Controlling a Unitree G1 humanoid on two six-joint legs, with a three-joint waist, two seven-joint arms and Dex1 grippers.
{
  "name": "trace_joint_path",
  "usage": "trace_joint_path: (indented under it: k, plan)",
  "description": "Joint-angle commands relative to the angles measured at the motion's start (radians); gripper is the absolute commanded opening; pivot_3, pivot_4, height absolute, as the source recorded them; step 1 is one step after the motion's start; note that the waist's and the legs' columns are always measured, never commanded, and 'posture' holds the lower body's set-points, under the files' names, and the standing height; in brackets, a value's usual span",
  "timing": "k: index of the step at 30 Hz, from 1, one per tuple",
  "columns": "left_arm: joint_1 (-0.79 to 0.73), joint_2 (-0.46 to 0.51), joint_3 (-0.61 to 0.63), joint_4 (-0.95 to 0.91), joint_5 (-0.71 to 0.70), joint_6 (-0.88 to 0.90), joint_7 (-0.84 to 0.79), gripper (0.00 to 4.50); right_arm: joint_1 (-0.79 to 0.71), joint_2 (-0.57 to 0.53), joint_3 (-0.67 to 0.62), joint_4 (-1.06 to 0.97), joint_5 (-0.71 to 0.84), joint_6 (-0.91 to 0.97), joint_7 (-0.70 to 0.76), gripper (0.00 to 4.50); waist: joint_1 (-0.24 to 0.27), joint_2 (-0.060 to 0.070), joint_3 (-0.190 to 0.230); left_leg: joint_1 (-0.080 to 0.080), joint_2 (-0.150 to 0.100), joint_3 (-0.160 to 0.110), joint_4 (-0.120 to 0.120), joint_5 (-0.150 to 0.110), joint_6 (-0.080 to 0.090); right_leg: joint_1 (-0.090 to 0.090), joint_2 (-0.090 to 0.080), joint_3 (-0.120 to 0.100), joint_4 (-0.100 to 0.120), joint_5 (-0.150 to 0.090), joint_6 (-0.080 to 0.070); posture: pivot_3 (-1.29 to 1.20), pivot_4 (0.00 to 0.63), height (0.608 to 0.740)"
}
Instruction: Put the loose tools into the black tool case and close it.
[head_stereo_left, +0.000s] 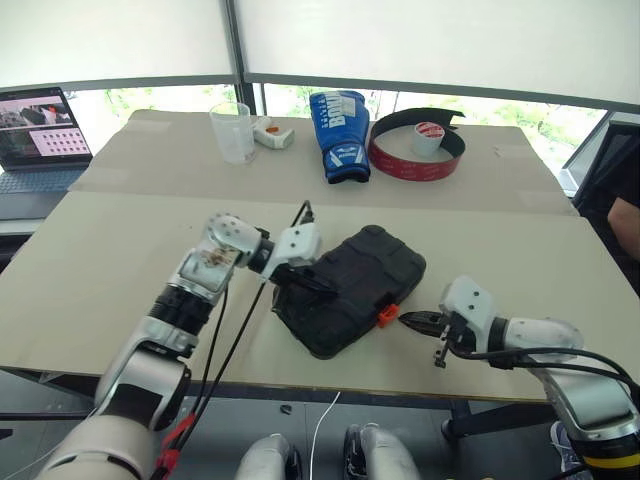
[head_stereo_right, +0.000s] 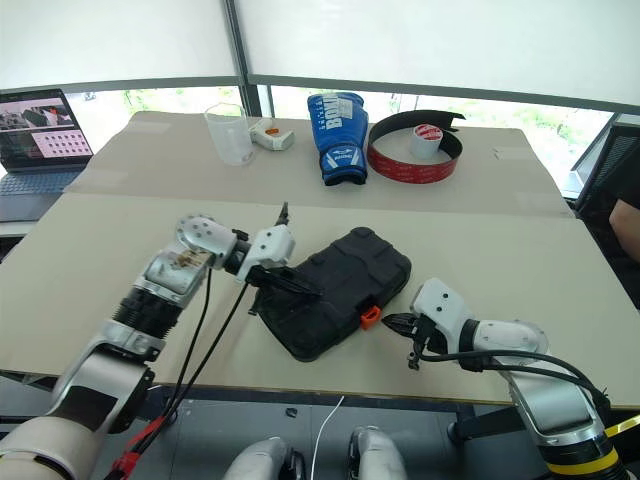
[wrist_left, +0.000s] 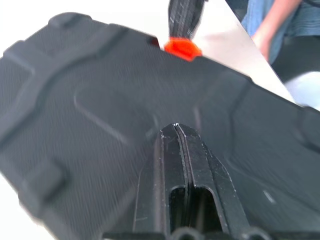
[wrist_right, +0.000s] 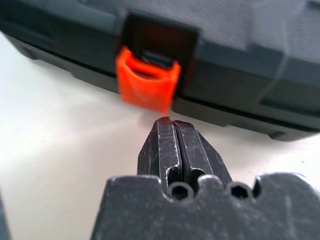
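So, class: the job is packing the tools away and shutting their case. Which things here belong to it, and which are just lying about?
Belongs to the job:
black tool case, lid down
orange latch

Just lying about:
blue boxing glove
black-and-red band
tape roll
clear cup
laptop

Office-like test room — laptop (head_stereo_left: 40, 130), big windows (head_stereo_left: 420, 40).

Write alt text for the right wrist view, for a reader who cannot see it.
The right pincer, its two black fingers shut together, points at the orange latch on the front edge of the closed black tool case, just short of it. The case lies on a pale table, and the latch hangs tilted out from its recess.
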Motion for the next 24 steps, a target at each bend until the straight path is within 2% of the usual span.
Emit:
trace_joint_path:
  k: [1, 4, 8, 16, 24]
  plan:
    - [0.032, 0.038, -0.108, 0.103, 0.161, -0.193, 0.028, 0.02, 0.02, -0.016, -0.025, -0.049, 0.007, 0.001, -0.011, 0.0, -0.001, -0.001, -0.002, 0.001, 0.0, 0.0, 0.0, 0.0, 0.0, 0.0, 0.0, 0.0, 0.0, 0.0, 0.0, 0.0, 0.15, 0.727]
    - [0.048, 0.067, -0.142, 0.144, 0.21, -0.304, 0.029, 0.02, 0.04, -0.02, -0.034, -0.059, 0.005, 0.001, -0.017, 0.0, -0.003, 0.0, -0.01, 0.005, 0.0, 0.0, 0.0, -0.001, 0.001, 0.003, 0.0, 0.002, 0.0, 0.0, 0.0, 0.0, 0.15, 0.727]
    - [0.043, 0.058, -0.129, 0.18, 0.201, -0.322, 0.037, 0.02, 0.035, -0.007, -0.045, -0.084, 0.033, 0.025, -0.032, 0.0, -0.006, 0.0, -0.017, 0.01, 0.001, 0.001, -0.003, -0.002, 0.003, 0.006, 0.0, 0.003, 0.0, 0.0, 0.0, 0.0, 0.15, 0.727]
    - [0.021, 0.036, -0.108, 0.204, 0.177, -0.31, 0.043, 0.02, -0.071, 0.041, -0.127, -0.151, 0.209, 0.171, -0.076, 0.0, -0.003, -0.001, -0.03, 0.014, 0.001, 0.001, -0.008, -0.004, 0.006, 0.008, 0.0, 0.004, -0.001, 0.0, 0.001, 0.0, 0.15, 0.727]
    - [0.015, 0.031, -0.101, 0.204, 0.175, -0.312, 0.049, 0.02, -0.06, 0.0, -0.009, -0.073, 0.11, 0.122, -0.08, 0.0, -0.001, -0.002, -0.031, 0.014, 0.0, 0.002, -0.009, -0.004, 0.006, 0.008, 0.0, 0.004, -0.003, 0.0, 0.0, 0.0, 0.15, 0.727]
